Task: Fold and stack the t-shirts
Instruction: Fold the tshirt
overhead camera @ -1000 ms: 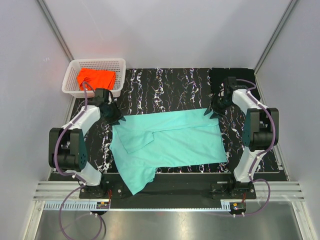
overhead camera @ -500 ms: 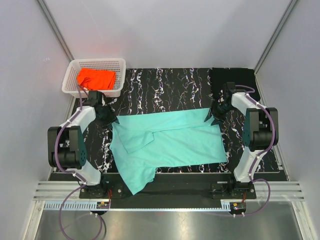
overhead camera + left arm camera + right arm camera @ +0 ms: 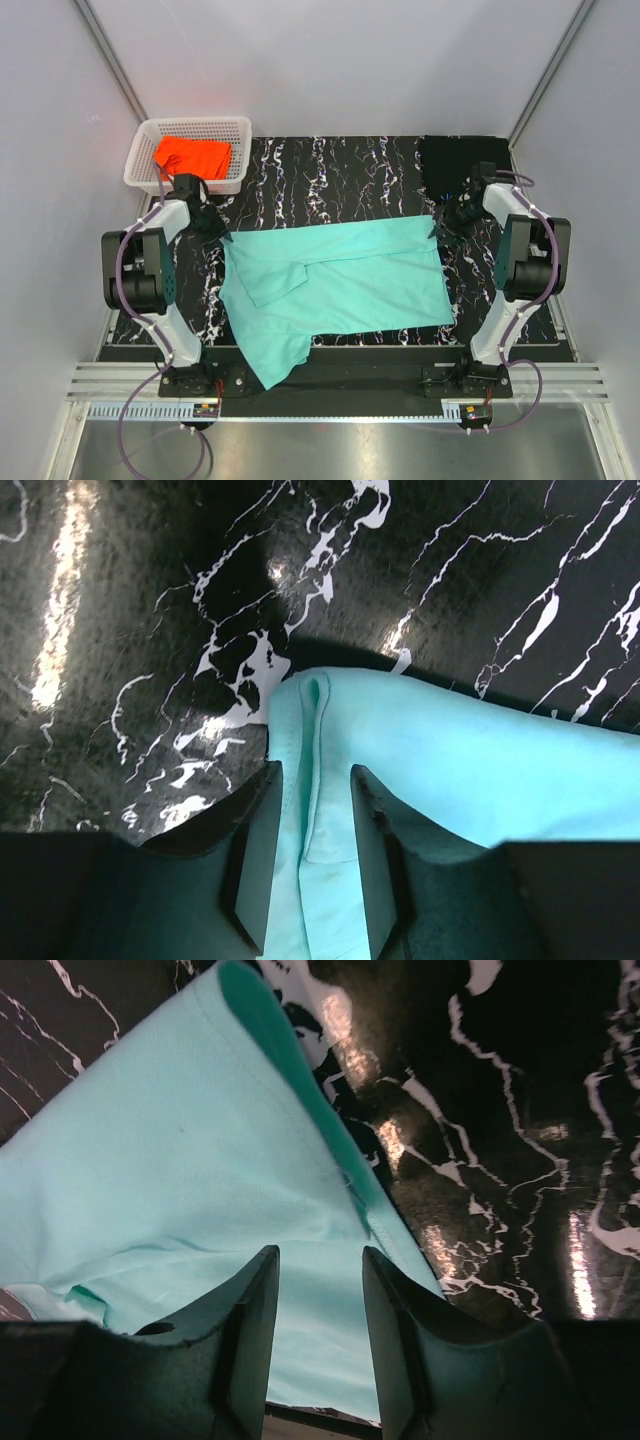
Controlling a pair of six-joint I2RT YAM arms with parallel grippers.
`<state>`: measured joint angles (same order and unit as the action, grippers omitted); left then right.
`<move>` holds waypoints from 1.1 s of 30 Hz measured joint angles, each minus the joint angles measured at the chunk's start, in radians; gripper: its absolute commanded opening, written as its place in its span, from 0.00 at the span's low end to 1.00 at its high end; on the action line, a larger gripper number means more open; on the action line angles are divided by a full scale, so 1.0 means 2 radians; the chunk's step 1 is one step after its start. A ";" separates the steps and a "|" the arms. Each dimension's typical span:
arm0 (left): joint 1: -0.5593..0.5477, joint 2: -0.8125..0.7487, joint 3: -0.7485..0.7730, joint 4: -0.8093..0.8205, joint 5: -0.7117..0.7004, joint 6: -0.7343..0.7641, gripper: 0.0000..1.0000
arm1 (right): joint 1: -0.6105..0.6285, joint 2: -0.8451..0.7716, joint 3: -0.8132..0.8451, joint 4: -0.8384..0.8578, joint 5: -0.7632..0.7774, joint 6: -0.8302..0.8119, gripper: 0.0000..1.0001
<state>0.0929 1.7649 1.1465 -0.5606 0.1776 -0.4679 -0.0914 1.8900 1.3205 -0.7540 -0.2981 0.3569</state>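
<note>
The mint-teal t-shirt point(image 3: 340, 285) lies spread flat across the tabletop, one sleeve folded in and a flap hanging toward the near edge. My left gripper point(image 3: 213, 229) stands at its far-left corner. In the left wrist view point(image 3: 313, 772) the jaws are a little apart, with a ridge of teal cloth point(image 3: 430, 770) between them. My right gripper point(image 3: 446, 224) stands at the far-right corner. In the right wrist view point(image 3: 320, 1252) the jaws are a little apart over the teal cloth point(image 3: 180, 1160) beside its hem. The orange t-shirt point(image 3: 192, 155) lies in the basket. The black t-shirt point(image 3: 458, 158) lies at the back right.
The white lattice basket point(image 3: 190, 122) stands at the back left corner, close behind my left arm. The black white-veined tabletop point(image 3: 340, 170) runs behind the teal shirt. Grey walls close in the left, right and back sides.
Both grippers have moved a little outward at the shirt's far corners. The teal shirt's body has stayed in place.
</note>
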 measured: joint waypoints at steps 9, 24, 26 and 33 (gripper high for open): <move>0.000 0.020 0.002 0.014 0.019 -0.007 0.29 | -0.017 0.028 0.068 -0.004 0.005 -0.005 0.46; 0.002 0.034 0.014 0.022 0.029 -0.014 0.17 | -0.017 0.089 0.121 -0.009 -0.009 -0.003 0.47; 0.003 0.036 0.016 0.022 0.028 -0.014 0.17 | -0.017 0.094 0.123 -0.009 -0.015 -0.003 0.47; 0.005 0.039 0.019 0.022 0.029 -0.015 0.14 | -0.017 0.109 0.126 -0.010 -0.033 -0.003 0.44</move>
<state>0.1028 1.8423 1.1843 -0.5159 0.2348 -0.4980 -0.1246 2.1075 1.5730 -0.7746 -0.3637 0.3504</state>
